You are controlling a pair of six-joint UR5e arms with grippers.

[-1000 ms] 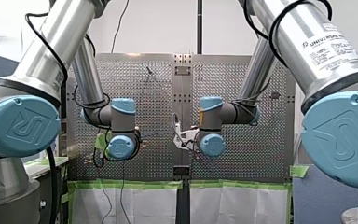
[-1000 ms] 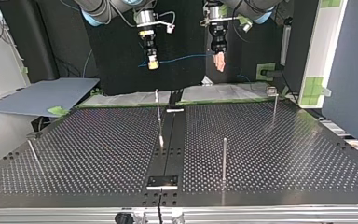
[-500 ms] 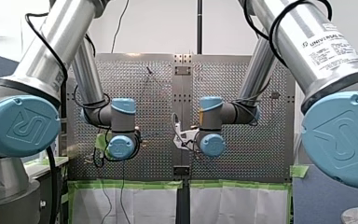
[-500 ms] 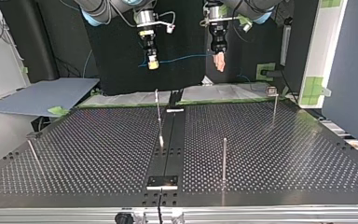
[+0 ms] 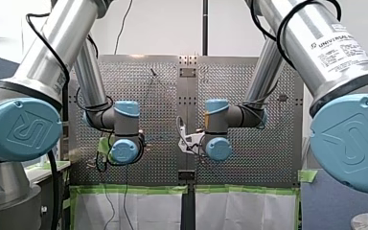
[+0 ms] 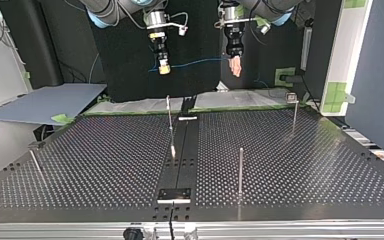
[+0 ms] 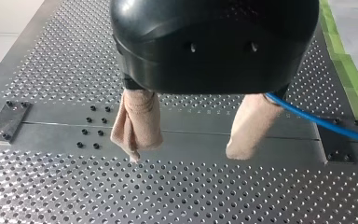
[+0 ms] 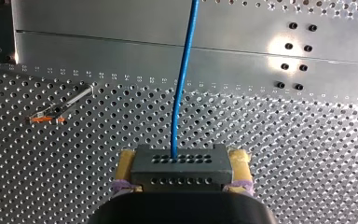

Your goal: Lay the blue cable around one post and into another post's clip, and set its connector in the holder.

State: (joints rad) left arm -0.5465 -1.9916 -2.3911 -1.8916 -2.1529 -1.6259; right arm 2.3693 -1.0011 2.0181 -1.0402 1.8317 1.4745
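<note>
Right end effector (image 8: 182,162), yellow pads pressed on the dark grey perforated connector block (image 8: 182,171), holds the thin blue cable (image 8: 182,84) in the air near the arm-side edge of the perforated metal surface (image 6: 105,165). My left end effector (image 7: 189,135) has its beige pads (image 7: 137,121) spread, with the cable running out from behind one pad, not pinched between them. I judge routing not yet begun: next, the cable must come down around a slim metal post (image 6: 240,170).

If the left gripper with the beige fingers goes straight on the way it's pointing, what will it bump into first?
Probably the smooth metal strip along the table. My left gripper points down at it with nothing showing between; how far away is unclear.
</note>
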